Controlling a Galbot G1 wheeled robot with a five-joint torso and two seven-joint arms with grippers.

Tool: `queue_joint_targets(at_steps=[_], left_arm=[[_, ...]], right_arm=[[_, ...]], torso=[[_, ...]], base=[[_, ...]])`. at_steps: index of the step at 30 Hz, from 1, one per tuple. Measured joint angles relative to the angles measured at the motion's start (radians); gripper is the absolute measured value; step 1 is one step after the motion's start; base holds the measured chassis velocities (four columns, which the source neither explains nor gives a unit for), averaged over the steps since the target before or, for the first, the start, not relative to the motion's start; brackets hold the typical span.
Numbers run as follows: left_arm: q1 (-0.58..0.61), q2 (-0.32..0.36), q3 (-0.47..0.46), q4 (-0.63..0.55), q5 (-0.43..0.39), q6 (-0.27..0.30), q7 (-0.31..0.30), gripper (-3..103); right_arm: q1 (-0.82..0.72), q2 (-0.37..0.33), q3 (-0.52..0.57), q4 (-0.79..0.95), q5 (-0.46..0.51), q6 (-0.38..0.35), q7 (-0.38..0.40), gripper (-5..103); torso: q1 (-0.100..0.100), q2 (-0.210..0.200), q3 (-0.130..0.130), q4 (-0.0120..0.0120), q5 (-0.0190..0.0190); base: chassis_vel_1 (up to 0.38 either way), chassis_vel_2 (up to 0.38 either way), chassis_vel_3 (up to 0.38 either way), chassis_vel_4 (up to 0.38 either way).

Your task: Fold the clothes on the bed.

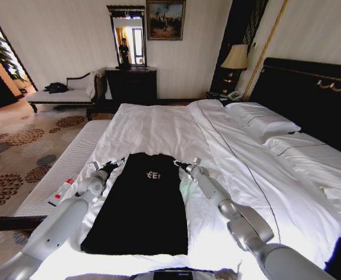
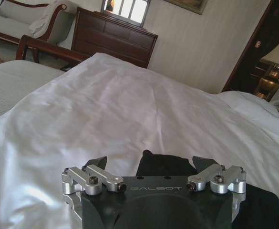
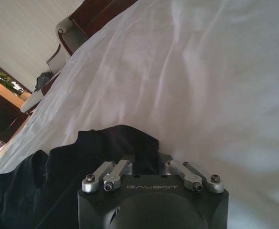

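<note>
The clothes, one black T-shirt (image 1: 144,210) with small white chest lettering, lie flat as a long narrow shape on the white bed (image 1: 158,125). My left gripper (image 1: 116,164) sits at the shirt's top left corner. In the left wrist view this gripper (image 2: 151,162) is open, its black fingertips (image 2: 99,163) spread on either side of a raised bit of shirt (image 2: 172,167). At the top right corner my right gripper (image 1: 183,165) is closing on a bunched fold of the shirt (image 3: 72,176), and the right wrist view shows it (image 3: 147,164) with the fabric covering its tips.
White pillows (image 1: 263,122) and a dark headboard (image 1: 310,93) lie to the right. A striped white bench (image 1: 59,169) runs along the bed's left side. Beyond the bed stand a dark dresser (image 1: 130,84), a chaise (image 1: 59,93) and a lamp (image 1: 235,58). Bare sheet stretches past the shirt.
</note>
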Motion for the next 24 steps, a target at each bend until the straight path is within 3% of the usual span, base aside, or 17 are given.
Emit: queue_joint_targets(at_steps=[1, 4, 6, 8, 11, 15, 24], left_arm=[[0.0, 0.0, 0.0, 0.0, 0.0, 0.0, 0.0, 100], [-0.016, -0.009, 0.0, 0.026, -0.001, 0.0, 0.001, 100], [-0.021, -0.015, 0.0, 0.034, -0.001, 0.0, 0.001, 100], [-0.048, -0.042, 0.003, 0.076, -0.003, -0.001, 0.001, 100], [-0.076, -0.068, 0.011, 0.125, -0.004, -0.003, 0.003, 100], [-0.158, -0.151, 0.039, 0.284, 0.017, -0.005, 0.035, 100], [-0.295, -0.266, 0.068, 0.53, 0.08, -0.012, 0.089, 100]], right_arm=[[0.0, 0.0, 0.0, 0.0, 0.0, 0.0, 0.0, 27], [0.001, 0.0, -0.003, 0.003, 0.0, 0.0, 0.006, 10], [0.001, 0.0, -0.003, 0.005, 0.0, 0.0, 0.007, 10], [-0.003, -0.003, -0.006, 0.017, 0.002, -0.001, 0.014, 2], [-0.008, -0.006, -0.008, 0.027, 0.004, -0.004, 0.02, 1], [-0.019, -0.01, -0.013, 0.05, 0.011, -0.008, 0.034, 0], [-0.03, -0.012, -0.013, 0.075, 0.016, -0.011, 0.055, 0]], torso=[[0.0, 0.0, 0.0, 0.0, 0.0], [0.0, 0.0, 0.0, 0.0001, 0.0001], [0.0, 0.0, 0.0, 0.0001, 0.0001], [0.0, 0.0, 0.0, 0.0001, 0.0001], [0.0, 0.0, 0.0, -0.0001, 0.0], [0.0, 0.0, 0.0, 0.0, 0.0001], [0.0, 0.0, 0.0, -0.0001, 0.0001]], base=[[0.0, 0.0, 0.0, 0.0], [0.0, 0.0, 0.0, 0.0], [0.0, 0.0, 0.0, 0.0], [0.0, 0.0, 0.0, 0.0], [0.0, 0.0, 0.0, 0.0], [0.0, 0.0, 0.0, 0.0], [0.0, 0.0, 0.0, 0.0]])
